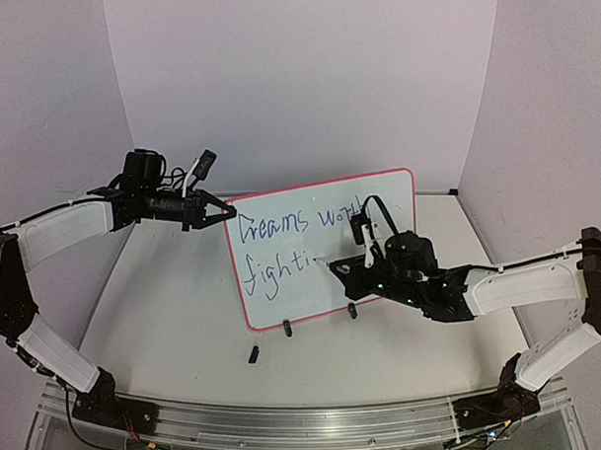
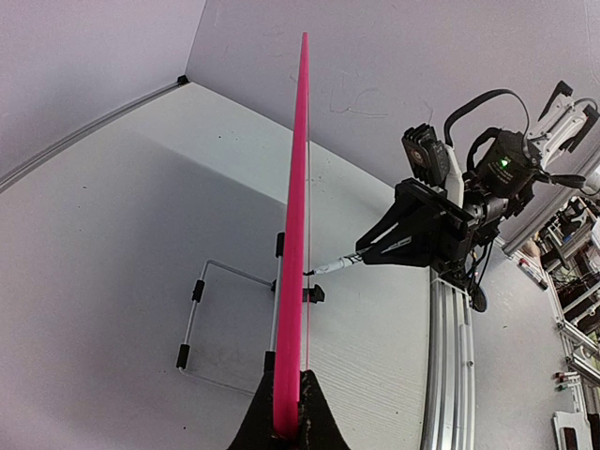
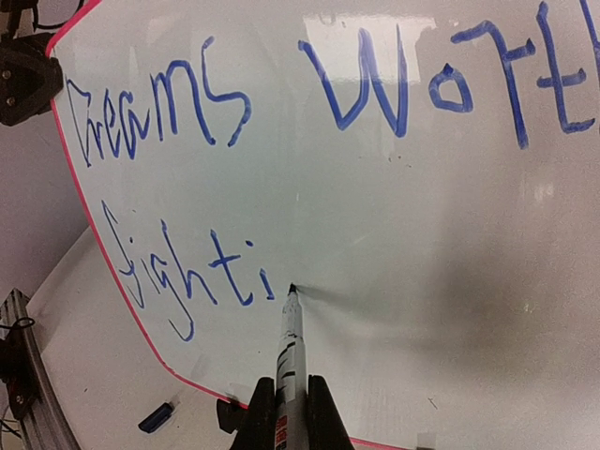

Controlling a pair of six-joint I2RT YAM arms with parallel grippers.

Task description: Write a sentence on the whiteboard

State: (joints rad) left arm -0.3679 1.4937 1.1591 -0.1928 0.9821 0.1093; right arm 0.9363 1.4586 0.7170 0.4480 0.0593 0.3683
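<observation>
Currently the whiteboard (image 1: 293,302) stands upright on the bench (image 1: 175,308), resting on two black clip feet (image 1: 286,328), with a wire stand (image 2: 194,309) behind it. The left fingers (image 2: 258,424) are closed tight on its pink rim at the upper left corner. The right fingers (image 3: 260,417) are clamped shut around a marker (image 3: 289,342), whose tip touches the white face just after the last blue letter. The writing reads "Dreams worth" on the top line and "fighti" below. A small blue piece (image 1: 254,354), probably the marker's cap, lies on the bench just in front of the board.
</observation>
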